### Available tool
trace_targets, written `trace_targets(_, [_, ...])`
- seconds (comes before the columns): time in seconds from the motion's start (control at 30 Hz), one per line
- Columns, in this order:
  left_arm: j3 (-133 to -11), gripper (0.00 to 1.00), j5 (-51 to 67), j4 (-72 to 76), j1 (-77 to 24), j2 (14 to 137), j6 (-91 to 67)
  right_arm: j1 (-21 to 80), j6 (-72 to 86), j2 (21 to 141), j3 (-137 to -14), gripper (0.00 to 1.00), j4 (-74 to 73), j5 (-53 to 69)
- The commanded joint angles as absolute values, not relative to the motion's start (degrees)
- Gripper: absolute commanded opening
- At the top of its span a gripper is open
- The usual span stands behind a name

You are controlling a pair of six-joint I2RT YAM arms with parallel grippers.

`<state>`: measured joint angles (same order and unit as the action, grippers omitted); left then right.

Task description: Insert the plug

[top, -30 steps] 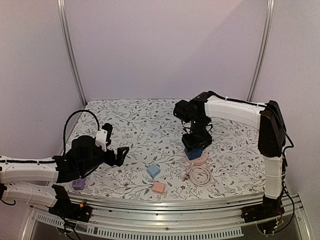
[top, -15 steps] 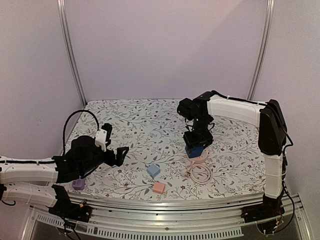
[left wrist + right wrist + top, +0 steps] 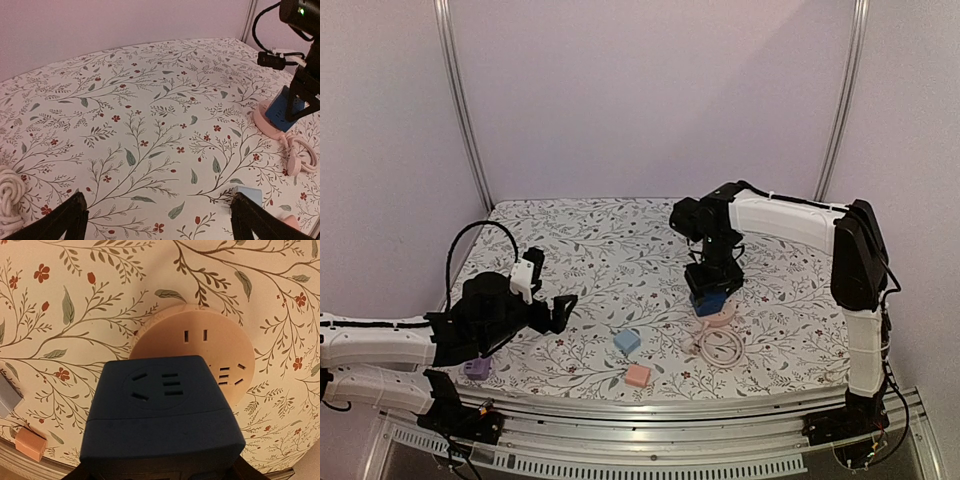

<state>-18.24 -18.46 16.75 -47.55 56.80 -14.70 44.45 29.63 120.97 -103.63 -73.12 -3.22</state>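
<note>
My right gripper [image 3: 712, 292] is shut on a dark blue cube plug [image 3: 162, 410] and holds it just above a round pink socket base [image 3: 212, 352], near its left edge. The cube [image 3: 710, 300] and the pink base [image 3: 719, 318] show right of the middle in the top view. They also show at the right of the left wrist view, the cube [image 3: 284, 109] over the base [image 3: 265, 122]. The base's pink cable [image 3: 720, 350] lies coiled in front of it. My left gripper [image 3: 552, 305] is open and empty above the left of the table.
A light blue cube [image 3: 627, 341] and a pink cube [image 3: 638, 375] lie near the front middle. A purple cube [image 3: 476, 368] sits at the front left beside my left arm. A coiled white cord [image 3: 9, 192] lies at the left of the left wrist view.
My right gripper with the blue cube shifted slightly over the pink base, right and then back left. The left arm has not moved.
</note>
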Motion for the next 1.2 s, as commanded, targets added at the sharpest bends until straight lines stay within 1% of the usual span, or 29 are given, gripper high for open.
trace_targets(0.0, [-17.6,1.0,-18.3,16.4,-46.6,56.4,-14.9,44.5,30.5,130.5,-102.0,0.0,-71.3,-6.3])
trace_targets(0.37, [-17.5,0.99,-18.5,16.6,-46.6,56.3,-14.8,44.4,30.6,136.8,-103.1,0.0,-70.0,-4.1])
trace_targets(0.73, [-17.4,0.99,-18.6,16.4,-46.6,56.1,-14.8,43.9,29.6,135.4,-100.7,0.0,-68.1,-3.8])
trace_targets(0.9, [-17.2,1.0,-18.2,16.7,-46.6,56.0,-14.8,43.9,30.4,136.1,-100.7,0.0,-68.3,-6.6])
trace_targets(1.1, [-17.6,0.99,-18.5,16.5,-46.6,56.1,-14.6,43.9,30.6,134.3,-101.1,0.06,-68.6,-8.8])
trace_targets(1.17, [-17.6,0.99,-18.6,16.4,-46.6,56.1,-14.6,43.9,30.7,133.3,-101.2,0.13,-68.5,-9.8])
